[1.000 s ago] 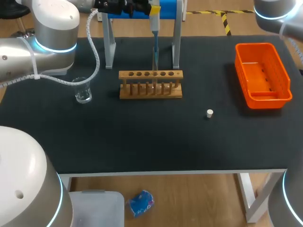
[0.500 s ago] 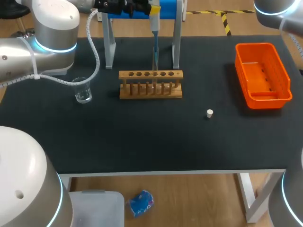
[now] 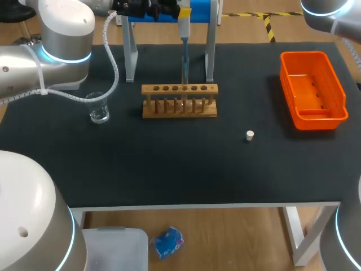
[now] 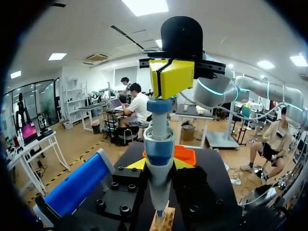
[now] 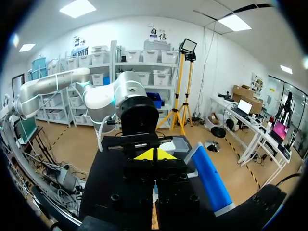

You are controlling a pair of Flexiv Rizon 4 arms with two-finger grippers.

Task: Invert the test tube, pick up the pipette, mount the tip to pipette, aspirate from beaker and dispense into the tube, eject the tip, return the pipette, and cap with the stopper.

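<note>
**Left tool pinching the pipette at the rack**

Left tool [image 4: 158,165] is clamped on the pipette [image 3: 184,53]. Through the left wrist camera I see its two yellow tips, one on each side of the blue barrel and both against it. The pipette hangs upright, the right tool's closed yellow tips on its top end. Its thin lower end is down at the wooden rack [image 3: 179,101], near the middle of the row of holes. I cannot tell whether that end sits inside a test tube, because the glass there is too faint for me to make out.

The right tool [image 5: 154,155] shows in both wrist cameras. Its yellow tips look pressed together with nothing between them, and it faces the left arm [image 3: 62,39] across the stand [image 3: 210,53]. From overhead I get just a part of the right arm [image 3: 330,11] at the far right corner.

The rack stands just in front of the stand, between its two white legs. The beaker [image 3: 98,107] is upright to the left of the rack, near it but apart. The white stopper [image 3: 250,135] lies alone on the black counter [image 3: 169,169], to the right of the rack and closer to me. An orange basket [image 3: 313,90] sits at the right edge, well apart from the rack.
</note>
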